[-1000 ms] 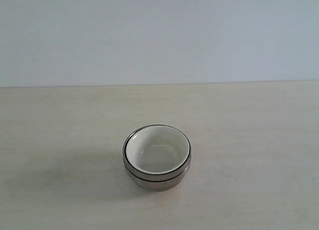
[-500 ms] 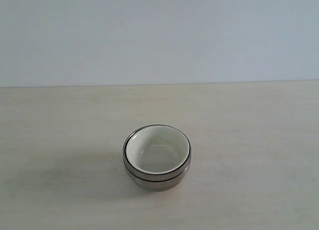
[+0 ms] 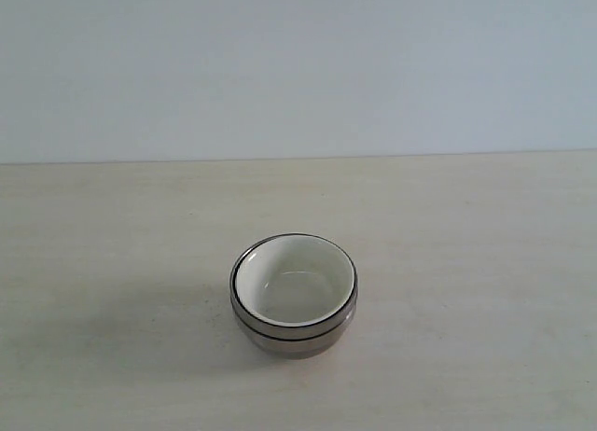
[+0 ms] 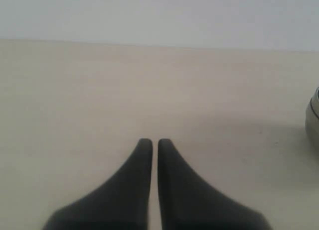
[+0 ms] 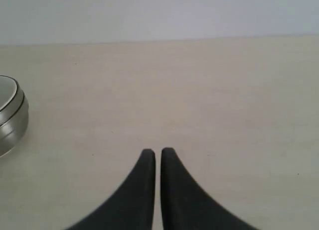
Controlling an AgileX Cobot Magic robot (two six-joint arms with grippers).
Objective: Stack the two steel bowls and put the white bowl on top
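Steel bowls (image 3: 297,336) sit nested, white bowl (image 3: 291,286) on top: stacking looks finished. Left gripper (image 4: 150,144) and right gripper (image 5: 158,153) hang clenched, empty, clear of the bowls; no further move seems needed.

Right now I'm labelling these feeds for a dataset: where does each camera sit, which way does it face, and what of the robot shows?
Exterior: off the arms, looking down at the white bowl nested in the steel bowls; no robot part shows.
Left wrist: low over the table, facing along it; shut left pincer shows.
Right wrist: likewise; shut right pincer shows.
Both wrist views catch the steel bowls at an edge.
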